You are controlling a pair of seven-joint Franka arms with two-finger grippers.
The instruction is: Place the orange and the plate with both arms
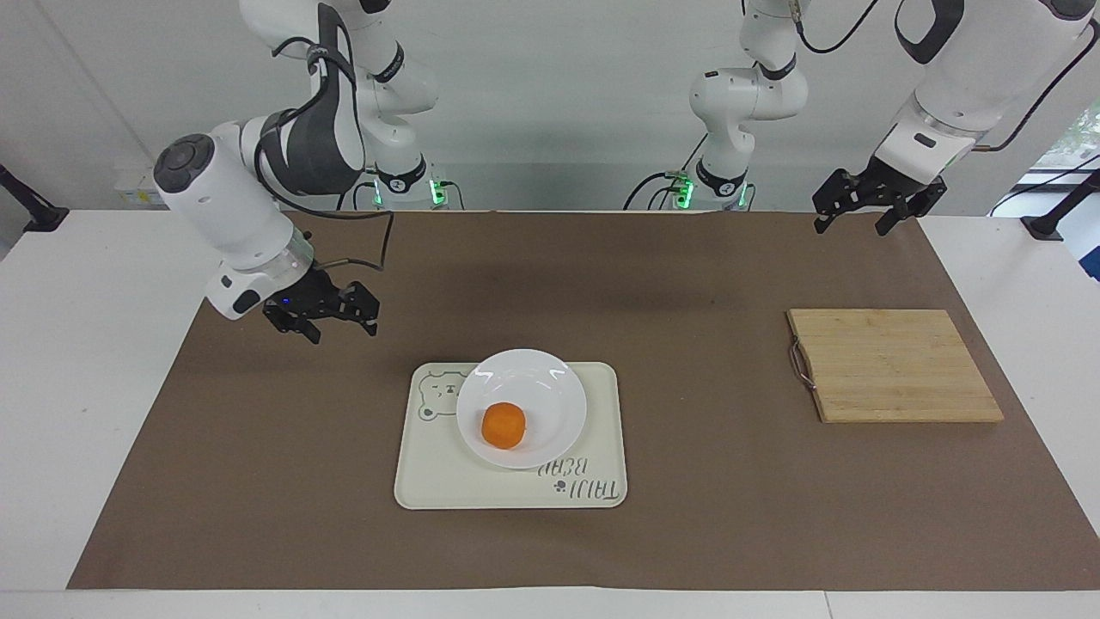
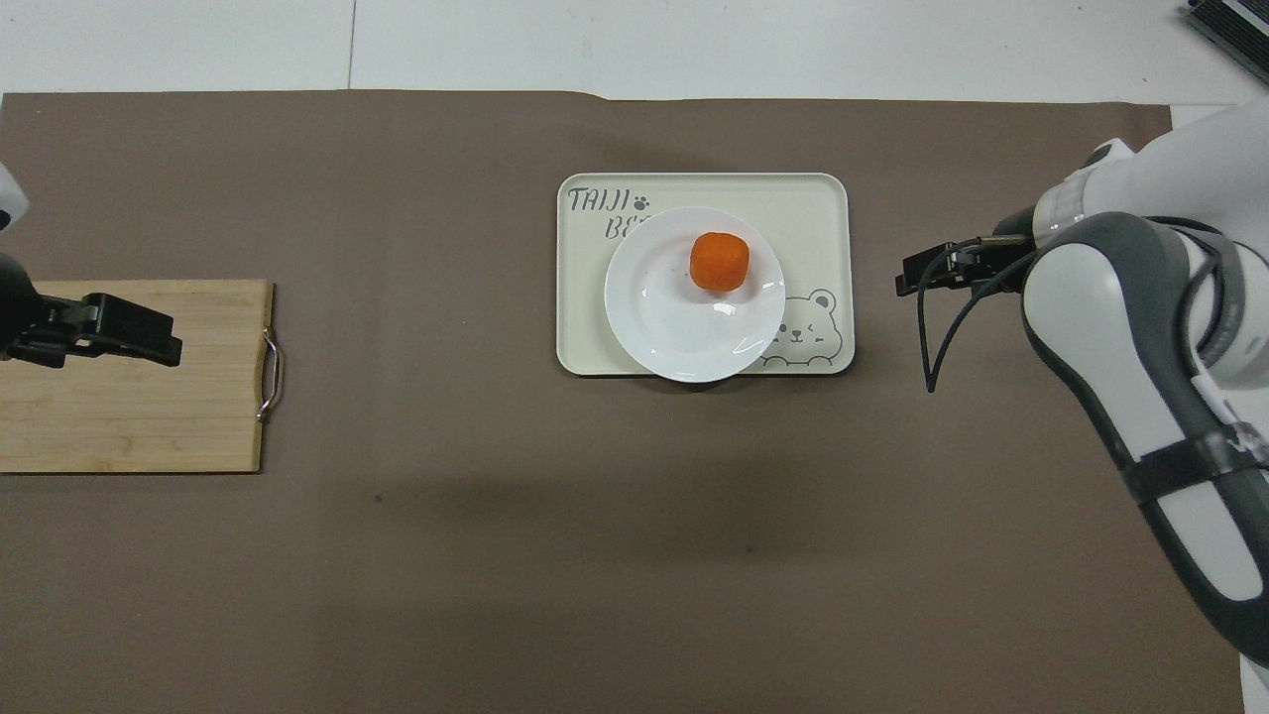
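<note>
- The plate [image 1: 522, 407] covers part of the printed lettering on the cream tray [image 1: 593, 404], and in the overhead view its rim nearest the robots just overhangs the tray's edge.
- The orange [image 1: 503, 425] lies in the plate, off centre, on the part farther from the robots; it is round, so no long axis shows.
- The plate lies flat, rim up, on the tray near the middle of the counter [image 1: 687, 533].
- The right gripper [image 1: 329, 320] hangs over bare brown mat beside the tray, toward the right arm's end, jaws released and empty.
- The left gripper [image 1: 859, 211] hangs high over the mat, by the wooden board's handle, jaws spread, holding nothing.
- In the overhead view the left arm is cut off at the frame edge.
</note>
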